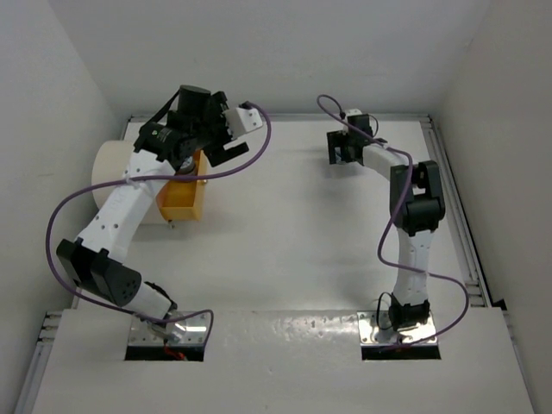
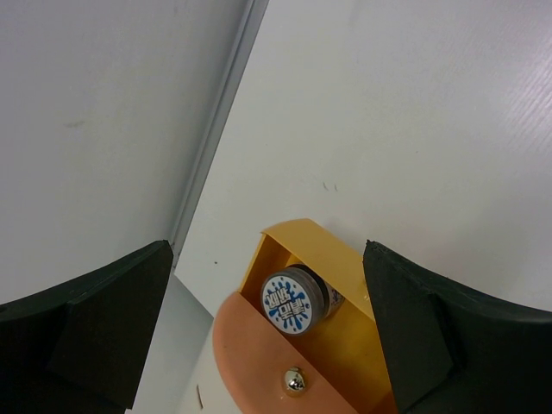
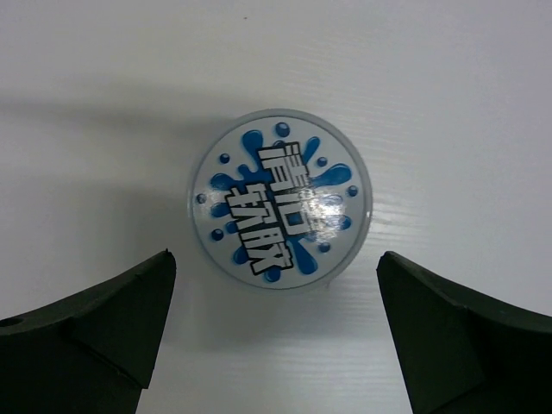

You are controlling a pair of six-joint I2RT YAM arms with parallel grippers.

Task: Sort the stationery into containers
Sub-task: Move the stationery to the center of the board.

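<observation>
Black fingers [image 3: 103, 328] of the right end effector [image 3: 274, 293] fill the bottom corners of the right wrist view, spread wide apart with nothing in them. Centred between and above them is a round piece [image 3: 280, 200], blue splash print on white, lying flat on the surface [image 3: 448, 103]. It looks like a small, light, rigid puck with a glossy top, so probably slick. It's best pinched across its rim at opposite sides, since the flat face gives no hold. Its low profile means the fingers likely need to get right down to the surface.

The left end effector [image 2: 267, 259] is also spread wide and empty. It hangs over the orange drawer [image 2: 345, 267] at lower centre of the left wrist view. A second round piece [image 2: 289, 300] lies flat inside, behind the orange front with its knob [image 2: 296, 382].

In the top view the drawer [image 1: 183, 200] sticks out of the cream drum [image 1: 108, 164] at left. The right end effector [image 1: 345, 147] is at upper centre-right, near the surface's back edge. Between the arms is bare surface, which leaves room to carry across. A rail [image 2: 216, 147] and a wall [image 2: 86, 103] sit close behind the drawer, so it's tight there.
</observation>
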